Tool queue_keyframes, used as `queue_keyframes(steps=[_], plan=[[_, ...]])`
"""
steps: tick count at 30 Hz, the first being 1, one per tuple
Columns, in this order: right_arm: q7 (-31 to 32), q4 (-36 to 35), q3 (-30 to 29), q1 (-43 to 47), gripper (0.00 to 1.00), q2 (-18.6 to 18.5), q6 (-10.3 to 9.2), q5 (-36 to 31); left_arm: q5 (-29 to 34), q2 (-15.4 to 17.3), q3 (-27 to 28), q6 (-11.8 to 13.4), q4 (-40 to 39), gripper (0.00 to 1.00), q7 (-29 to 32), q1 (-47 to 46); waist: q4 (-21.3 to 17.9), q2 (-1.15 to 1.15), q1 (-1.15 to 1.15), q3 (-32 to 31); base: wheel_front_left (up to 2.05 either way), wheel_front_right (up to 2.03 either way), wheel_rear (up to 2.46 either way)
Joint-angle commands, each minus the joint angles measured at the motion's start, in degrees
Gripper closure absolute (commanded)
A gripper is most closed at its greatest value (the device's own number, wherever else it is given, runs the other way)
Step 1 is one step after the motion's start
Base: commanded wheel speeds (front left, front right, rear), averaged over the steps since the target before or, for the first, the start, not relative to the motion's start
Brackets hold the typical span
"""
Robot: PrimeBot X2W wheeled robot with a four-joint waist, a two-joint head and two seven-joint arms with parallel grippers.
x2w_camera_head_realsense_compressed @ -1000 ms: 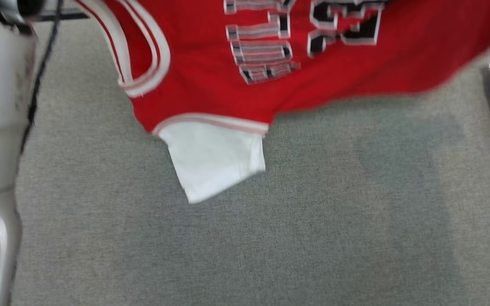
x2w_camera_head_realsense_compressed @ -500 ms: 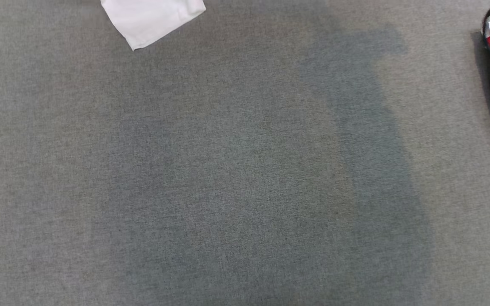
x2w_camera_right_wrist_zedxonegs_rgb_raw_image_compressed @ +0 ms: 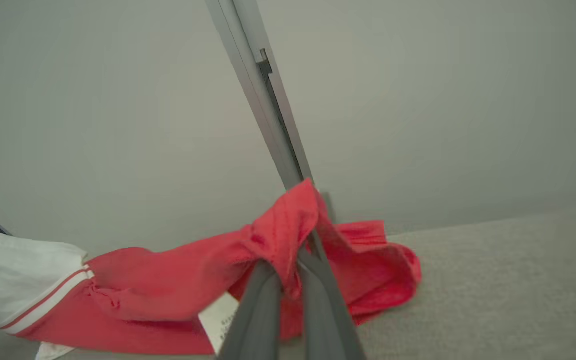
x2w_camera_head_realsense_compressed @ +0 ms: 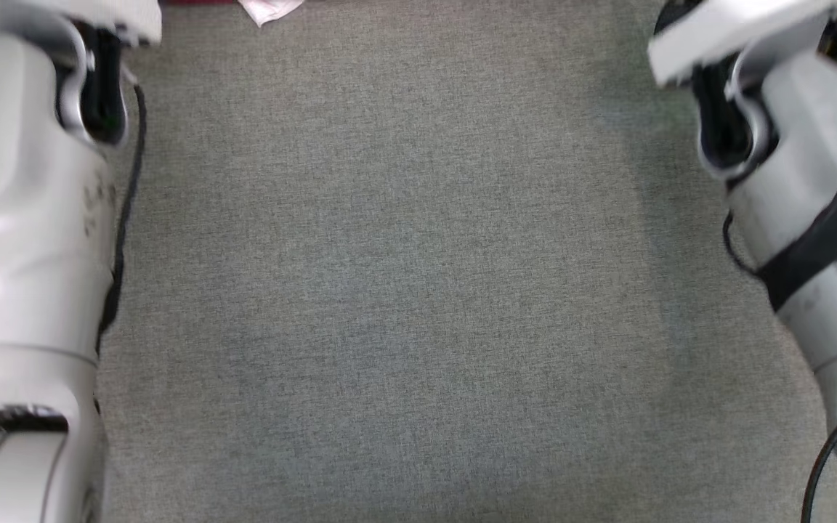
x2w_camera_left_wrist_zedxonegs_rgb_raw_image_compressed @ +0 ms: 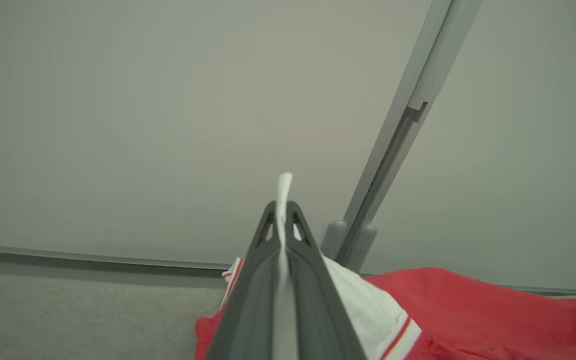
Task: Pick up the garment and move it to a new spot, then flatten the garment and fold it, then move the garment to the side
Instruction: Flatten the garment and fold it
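Above counter [x2w_camera_head_realsense_compressed: 418, 290]: garment [x2w_camera_right_wrist_zedxonegs_rgb_raw_image_compressed: 168, 285] lifted, nearly out of head view (camera has moved too); left tool [x2w_camera_left_wrist_zedxonegs_rgb_raw_image_compressed: 283, 200] pinches white trim [x2w_camera_left_wrist_zedxonegs_rgb_raw_image_compressed: 284, 182], right tool [x2w_camera_right_wrist_zedxonegs_rgb_raw_image_compressed: 304, 252] pinches red cloth [x2w_camera_right_wrist_zedxonegs_rgb_raw_image_compressed: 288, 215]. Relocation likely under way.

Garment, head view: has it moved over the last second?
Yes. The garment has slid up the view, away from the robot: its white sleeve now just tips the top edge, while the folded red pile at the right barely shifted earlier.

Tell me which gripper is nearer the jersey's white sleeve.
Left. The left gripper pinches the white sleeve itself; the right gripper clamps red cloth, apart from the sleeve.
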Motion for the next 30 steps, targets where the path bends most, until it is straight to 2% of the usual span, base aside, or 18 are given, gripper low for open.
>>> queue_keyframes(steps=[1,5,7,13,19,23,30], plan=[[-0.8,-0.6,0.8,3.0,1.00,-0.8,0.00,1.6,-0.1,-0.3,1.4,-0.4,-2.0,1.00,-0.1,3.1,0.0,0.00,0.00,-0.3,0.00,0.00,0.00],[-1.5,-3.5,2.0,11.3,1.00,-2.0,0.00,5.1,0.4,-1.0,5.1,-0.9,-7.6,1.00,-0.1,12.7,-0.2,0.00,0.00,-2.0,0.00,0.00,0.00],[-1.5,-6.4,0.8,15.3,1.00,-3.2,0.00,5.7,1.0,-1.6,6.7,-1.3,-10.9,1.00,-0.1,17.6,-0.3,0.00,0.00,-3.2,0.00,0.00,0.00],[-1.5,-15.9,-2.8,30.9,1.00,-5.6,-0.01,3.6,3.2,-2.6,9.9,-2.0,-21.5,1.00,-0.1,34.6,-0.2,0.00,0.00,-9.0,0.00,0.00,0.00],[-1.5,-22.5,-6.2,45.9,1.00,-6.8,-0.01,1.0,3.6,-3.6,9.3,-2.2,-29.9,1.00,0.0,50.2,0.4,0.00,0.00,-15.9,0.00,0.00,0.00],[-1.5,-24.8,-7.1,52.1,1.00,-7.2,-0.01,0.1,3.6,-3.7,8.5,-1.0,-35.2,1.00,2.0,57.1,0.8,0.00,0.00,-18.8,0.00,0.00,0.00],[2.6,-30.3,-11.7,63.2,1.00,-8.2,0.00,-3.0,2.7,-4.1,6.1,3.0,-51.0,1.00,11.4,72.5,1.8,0.00,0.00,-23.9,0.00,0.00,0.00]])
